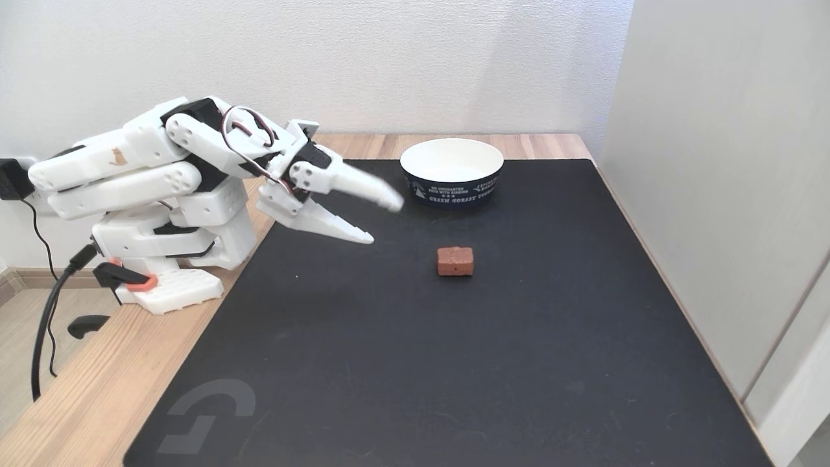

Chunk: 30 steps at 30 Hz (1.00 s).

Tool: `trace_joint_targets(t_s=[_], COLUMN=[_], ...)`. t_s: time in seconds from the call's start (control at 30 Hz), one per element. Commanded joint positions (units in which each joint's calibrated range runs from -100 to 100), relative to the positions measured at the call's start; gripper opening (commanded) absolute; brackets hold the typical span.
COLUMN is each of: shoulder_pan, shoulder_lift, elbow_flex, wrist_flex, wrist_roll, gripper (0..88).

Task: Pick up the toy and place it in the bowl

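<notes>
The toy (pixel 455 261), a small reddish-brown block with a bumpy top and a dark dot on its side, lies on the black mat near the middle of the fixed view. Behind it stands the bowl (pixel 452 172), white inside and navy outside with white lettering; nothing lies in it. My white gripper (pixel 382 220) hovers to the left of the toy and a little above the mat. It is open, nothing held between its fingers. The upper finger (pixel 373 188) is blurred; the lower finger (pixel 337 227) points toward the toy.
The black mat (pixel 454 363) covers most of the wooden table (pixel 84 395). My arm's base (pixel 172 285) is clamped at the table's left edge, with black cables hanging off. A pale panel (pixel 726 181) borders the mat on the right.
</notes>
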Motion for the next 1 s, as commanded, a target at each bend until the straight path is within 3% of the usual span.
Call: trace_joint_targets(t_s=[0.0,0.5,0.8,0.97], shoulder_pan=[-0.4,-0.2,-0.7,-5.4], shoulder_lift=[-0.7,3.1,40.9,64.7], elbow_flex=[0.7,-3.1,-27.3,-43.6], wrist_flex=[0.2,3.8,1.1,-1.6], wrist_roll=[0.2,-0.3,-1.3,-1.9], gripper=[52.6,52.6,52.6,52.6])
